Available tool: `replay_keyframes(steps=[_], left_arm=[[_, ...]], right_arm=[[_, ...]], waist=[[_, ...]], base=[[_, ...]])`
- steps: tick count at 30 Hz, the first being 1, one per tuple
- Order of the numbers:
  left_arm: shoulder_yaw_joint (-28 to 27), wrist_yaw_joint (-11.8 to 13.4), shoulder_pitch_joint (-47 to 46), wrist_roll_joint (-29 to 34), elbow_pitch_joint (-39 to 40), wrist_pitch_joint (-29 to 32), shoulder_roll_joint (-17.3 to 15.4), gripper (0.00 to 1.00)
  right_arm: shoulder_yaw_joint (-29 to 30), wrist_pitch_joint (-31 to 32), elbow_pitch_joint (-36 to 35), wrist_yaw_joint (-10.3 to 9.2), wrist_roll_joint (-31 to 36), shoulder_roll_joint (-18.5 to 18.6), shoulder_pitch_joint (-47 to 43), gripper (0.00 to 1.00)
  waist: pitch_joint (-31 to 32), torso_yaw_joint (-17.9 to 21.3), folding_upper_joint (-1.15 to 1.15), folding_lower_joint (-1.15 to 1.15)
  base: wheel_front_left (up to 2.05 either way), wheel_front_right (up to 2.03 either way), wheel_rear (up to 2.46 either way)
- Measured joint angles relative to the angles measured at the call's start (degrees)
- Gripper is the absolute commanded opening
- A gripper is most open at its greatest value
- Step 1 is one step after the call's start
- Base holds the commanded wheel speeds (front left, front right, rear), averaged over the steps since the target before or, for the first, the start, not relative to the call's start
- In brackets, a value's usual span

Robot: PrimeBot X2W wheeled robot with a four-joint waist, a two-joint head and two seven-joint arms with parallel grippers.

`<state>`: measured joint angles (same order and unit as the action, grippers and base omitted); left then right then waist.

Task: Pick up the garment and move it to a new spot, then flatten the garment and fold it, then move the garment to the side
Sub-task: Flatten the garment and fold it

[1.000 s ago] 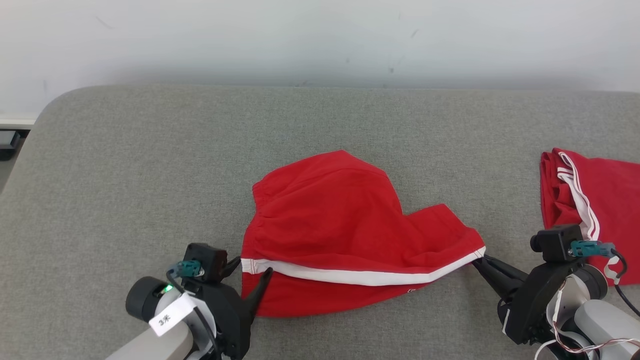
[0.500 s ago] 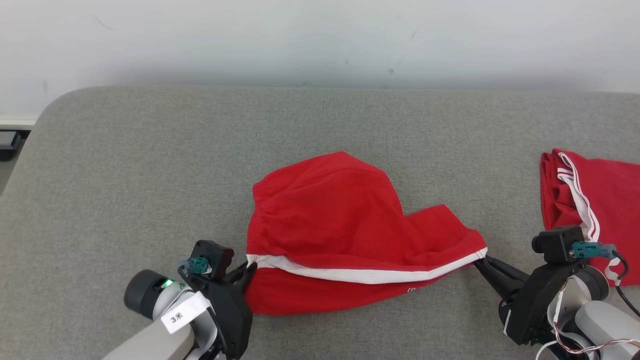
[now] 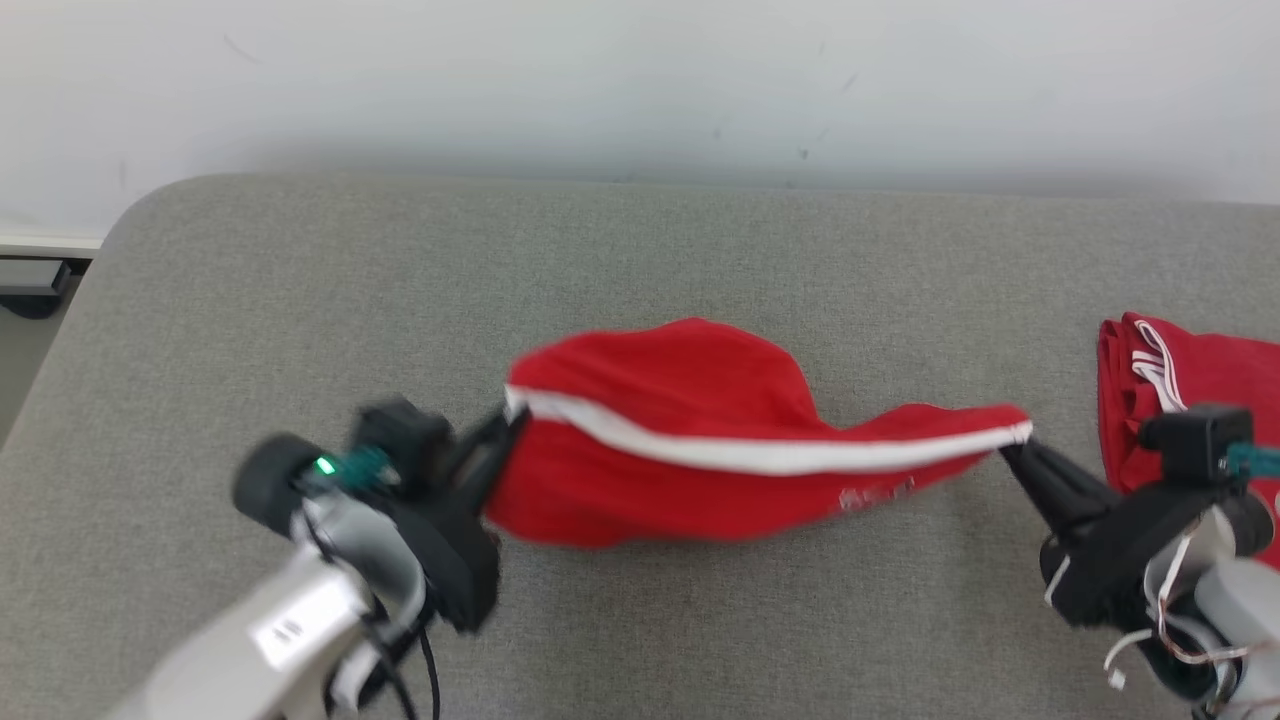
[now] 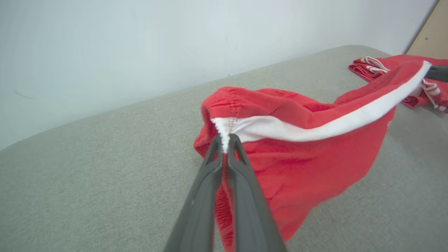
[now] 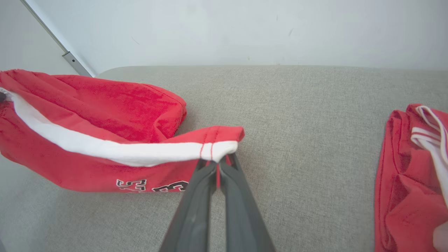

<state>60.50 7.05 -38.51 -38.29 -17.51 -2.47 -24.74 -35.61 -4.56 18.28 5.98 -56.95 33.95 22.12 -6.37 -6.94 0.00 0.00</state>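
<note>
The garment (image 3: 700,450) is a pair of red shorts with a white side stripe, held between my two grippers and lifted partly off the grey surface. At its waistband end my left gripper (image 3: 505,425) is shut on the stripe, as the left wrist view shows (image 4: 224,140). The hem end of the stripe is pinched by my shut right gripper (image 3: 1010,448), seen close in the right wrist view (image 5: 218,161). White lettering shows on the hanging lower part of the garment (image 5: 87,140).
A second red garment with white stripes (image 3: 1190,370) lies folded at the right edge of the grey padded table (image 3: 640,250). A white wall stands behind the table. The table's rounded left corner (image 3: 130,215) is near a drop to the floor.
The left gripper closed on the waistband end of the stripe. Both arms then raised the garment and carried it away from me, the stripe still sagging between the grippers. The head camera also shifted slightly.
</note>
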Motion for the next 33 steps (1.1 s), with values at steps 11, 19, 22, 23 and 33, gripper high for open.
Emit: replay_keyframes(steps=[11,19,22,23,33], left_arm=[[-8.9,-8.5,-10.7,-11.9,-2.9,2.6,-3.8,0.00],[-8.8,-11.7,-14.8,-14.5,-5.7,7.6,-2.1,0.00],[-8.1,-12.1,-14.5,-16.0,-5.7,9.0,-2.1,0.00],[-8.1,-12.1,-14.5,-16.2,-5.8,9.6,-2.5,0.00],[-10.7,-13.2,-28.9,-17.6,-15.0,16.5,-0.9,0.00]], right_arm=[[-0.8,4.4,2.4,0.34,1.8,-2.6,18.4,0.00],[-2.6,8.1,6.0,0.65,1.6,-4.6,24.4,0.00],[-3.5,9.8,7.0,0.67,1.5,-4.7,24.4,0.00],[-3.8,10.6,7.5,0.77,1.4,-4.9,24.5,0.00],[-4.2,20.8,18.3,0.90,-1.4,-10.6,41.3,0.00]], waist=[[0.3,1.6,0.00,0.00],[-1.9,3.1,0.00,0.00],[-3.1,3.4,0.01,0.00],[-3.5,3.5,0.00,0.00],[-9.7,6.2,0.01,0.01]], base=[[0.00,0.00,0.00],[0.00,0.00,0.00],[0.00,0.00,0.00],[0.00,0.00,0.00],[0.00,0.00,0.00]])
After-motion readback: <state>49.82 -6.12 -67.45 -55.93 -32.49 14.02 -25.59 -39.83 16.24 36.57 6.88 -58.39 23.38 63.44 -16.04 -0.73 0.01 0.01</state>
